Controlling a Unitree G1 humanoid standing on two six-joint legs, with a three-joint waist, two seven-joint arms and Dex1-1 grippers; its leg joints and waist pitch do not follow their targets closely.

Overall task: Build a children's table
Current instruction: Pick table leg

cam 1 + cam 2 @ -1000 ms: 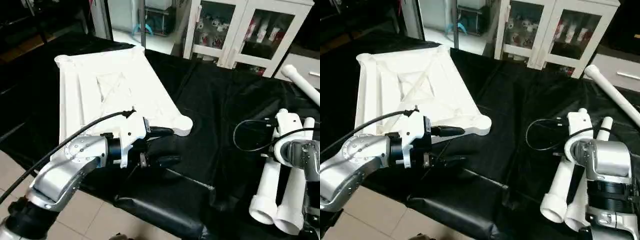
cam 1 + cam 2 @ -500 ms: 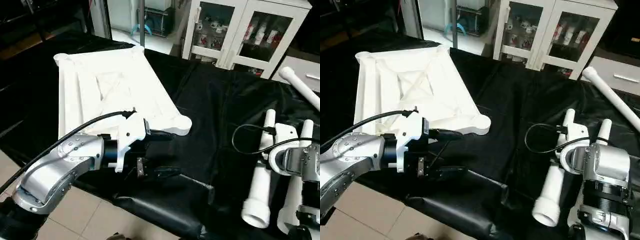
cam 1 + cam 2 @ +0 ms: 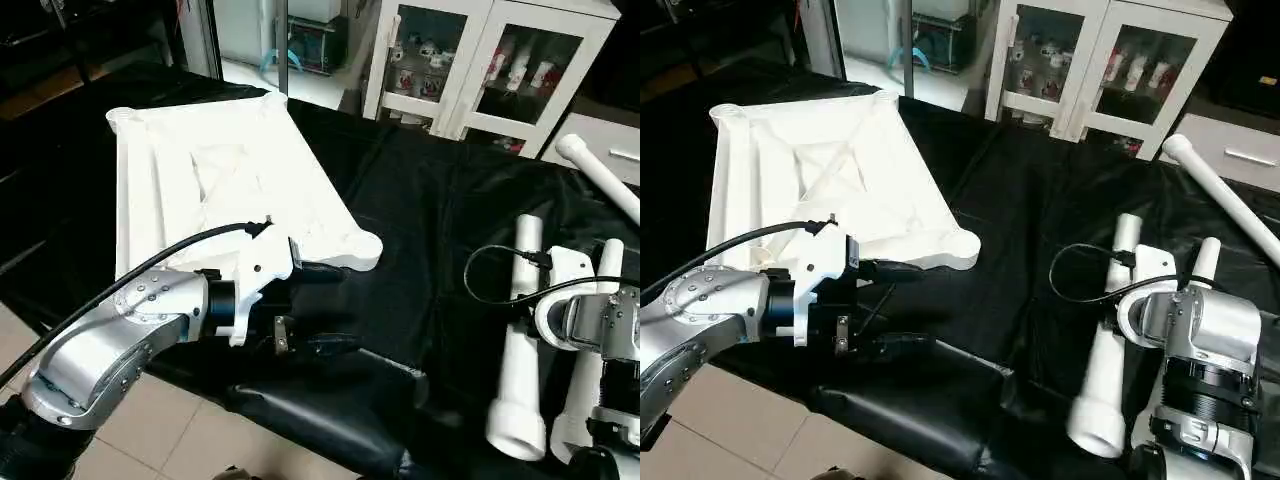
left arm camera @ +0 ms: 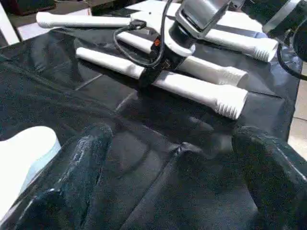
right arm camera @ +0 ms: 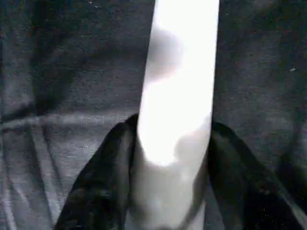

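Observation:
The white tabletop (image 3: 210,170) lies ribbed side up on the black-covered table, at the left. My left gripper (image 3: 325,307) hovers open just in front of the tabletop's near corner socket (image 3: 362,250), holding nothing. Two white legs lie side by side at the right: one leg (image 3: 520,340) and a second leg (image 3: 592,375) beside it. My right gripper (image 5: 172,128) is shut on the first leg (image 5: 180,86), with a black finger (image 5: 108,182) pressed against each side. A third leg (image 3: 600,172) lies at the far right.
The black cover (image 3: 430,230) is wrinkled, and it bulges in a fold (image 3: 330,390) at the table's near edge below my left gripper. White glass-door cabinets (image 3: 480,60) stand behind the table. A black cable (image 3: 490,270) loops from my right wrist.
My right gripper has closed around the left-hand leg, which has shifted left and away from its neighbour. My left gripper's fingers have spread wider.

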